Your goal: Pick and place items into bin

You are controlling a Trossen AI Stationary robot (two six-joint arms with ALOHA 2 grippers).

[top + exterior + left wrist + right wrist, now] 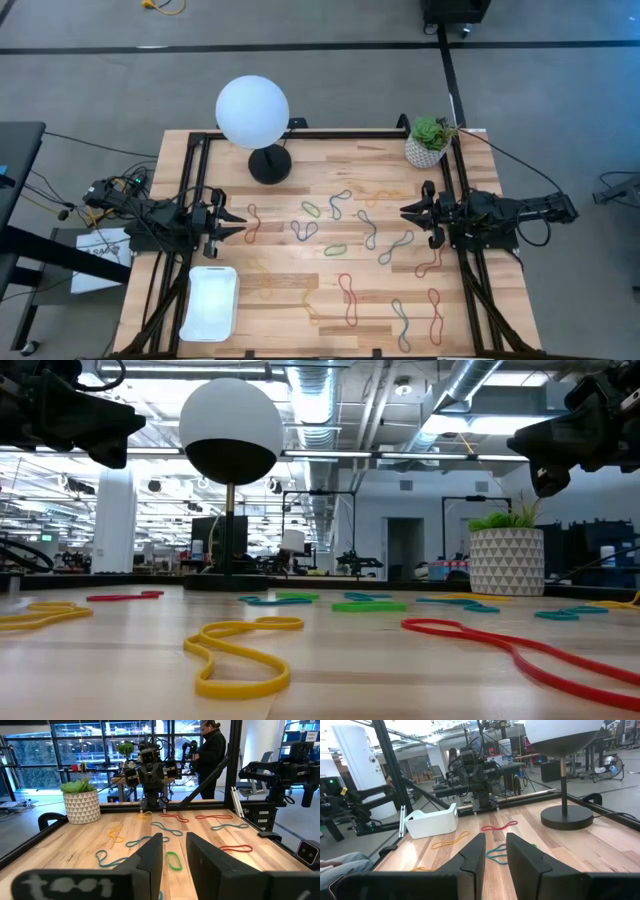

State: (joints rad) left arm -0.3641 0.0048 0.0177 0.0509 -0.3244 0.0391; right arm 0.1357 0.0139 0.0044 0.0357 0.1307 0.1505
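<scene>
Many thin rubber bands lie flat and scattered over the wooden table: a red one (252,224), a green one (336,249), a blue-grey one (304,229) and a yellow one (240,655) among them. The white bin (210,302) sits on the table near its near-left corner and shows in the right wrist view too, bin (432,821). My left gripper (232,222) hovers open at the left edge, fingers pointing right, just left of the red band. My right gripper (408,212) hovers open at the right edge, pointing left. Both grippers hold nothing.
A white globe lamp (253,112) on a black base stands at the far left of the table. A potted plant (428,143) sits at the far-right corner. Black frame rails run along the left and right sides. A person (212,755) stands beyond the table.
</scene>
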